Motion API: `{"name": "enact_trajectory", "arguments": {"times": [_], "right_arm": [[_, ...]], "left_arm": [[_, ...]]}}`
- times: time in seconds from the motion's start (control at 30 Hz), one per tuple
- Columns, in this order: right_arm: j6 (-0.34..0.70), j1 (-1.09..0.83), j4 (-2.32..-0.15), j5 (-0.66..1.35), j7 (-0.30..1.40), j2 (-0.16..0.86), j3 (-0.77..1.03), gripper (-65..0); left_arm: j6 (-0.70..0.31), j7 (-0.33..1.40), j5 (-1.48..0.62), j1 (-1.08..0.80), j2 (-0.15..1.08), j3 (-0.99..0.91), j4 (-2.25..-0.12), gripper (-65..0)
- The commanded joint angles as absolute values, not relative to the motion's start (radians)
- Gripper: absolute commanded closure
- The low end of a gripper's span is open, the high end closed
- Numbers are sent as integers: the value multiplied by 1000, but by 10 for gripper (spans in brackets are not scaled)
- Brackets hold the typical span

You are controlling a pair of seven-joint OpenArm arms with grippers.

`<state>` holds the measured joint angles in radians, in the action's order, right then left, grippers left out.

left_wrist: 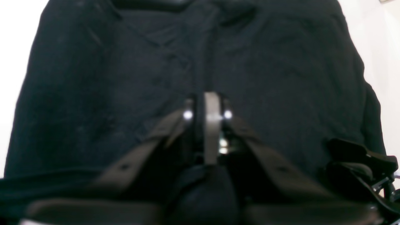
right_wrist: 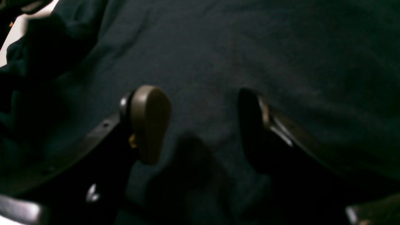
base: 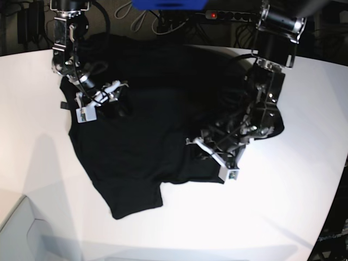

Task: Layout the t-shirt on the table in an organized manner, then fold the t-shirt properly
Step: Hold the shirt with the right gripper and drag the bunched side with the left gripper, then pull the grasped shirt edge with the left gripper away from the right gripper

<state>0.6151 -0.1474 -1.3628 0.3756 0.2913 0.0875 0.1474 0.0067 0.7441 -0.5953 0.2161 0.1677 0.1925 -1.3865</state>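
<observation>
In the lower middle of the left wrist view, the left gripper (left_wrist: 208, 114) has its two dark fingers drawn nearly together over the black cloth; whether a pinch of fabric sits between the tips I cannot tell, since cloth and fingers are equally dark. The right gripper (right_wrist: 203, 125) stands released, its rounded tan pad (right_wrist: 151, 123) and the opposite dark finger well apart, both low over the t-shirt (base: 136, 141). The shirt lies rumpled on the white table (base: 283, 217), spread from the upper middle of the base view down toward lower left, where one lobe sticks out. The left gripper sits at the shirt's right edge in that view, the right gripper at its upper left edge, so the cloth lies between them, and both are about equally close to it. The fabric looks soft, matte and creased; the tabletop looks smooth and plain.
</observation>
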Motion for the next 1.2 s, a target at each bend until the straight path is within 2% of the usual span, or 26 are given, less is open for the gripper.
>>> {"name": "enact_trajectory", "arguments": {"times": [0.0,0.07,0.13,0.67,0.73,0.8,0.87,0.9,0.97,1.17], "right_arm": [[627,-140,-1377,390,278,93,150,-377],[627,-140,-1377,390,278,93,150,-377],[627,-140,-1377,390,278,93,150,-377],[627,-140,-1377,390,278,93,150,-377],[627,-140,-1377,390,278,93,150,-377],[627,-140,-1377,390,278,93,150,-377],[627,-140,-1377,390,278,93,150,-377],[627,-140,-1377,390,278,93,150,-377],[627,-140,-1377,390,278,93,150,-377],[627,-142,-1377,390,278,93,150,-377]], "left_arm": [[4,730,-604,237,168,189,-1400,-165],[8,730,-604,232,168,189,-1400,-262],[10,725,-604,231,168,189,-1397,-308],[4,719,-596,317,114,199,-1150,-307],[4,719,-596,317,113,200,-1152,-277],[2,719,-602,315,116,197,-1155,-179],[2,719,-602,318,116,189,-1155,-22],[2,719,-604,321,117,189,-1155,0],[4,719,-604,323,119,188,-1176,-17],[4,723,-598,335,119,41,-1268,-1]]}}
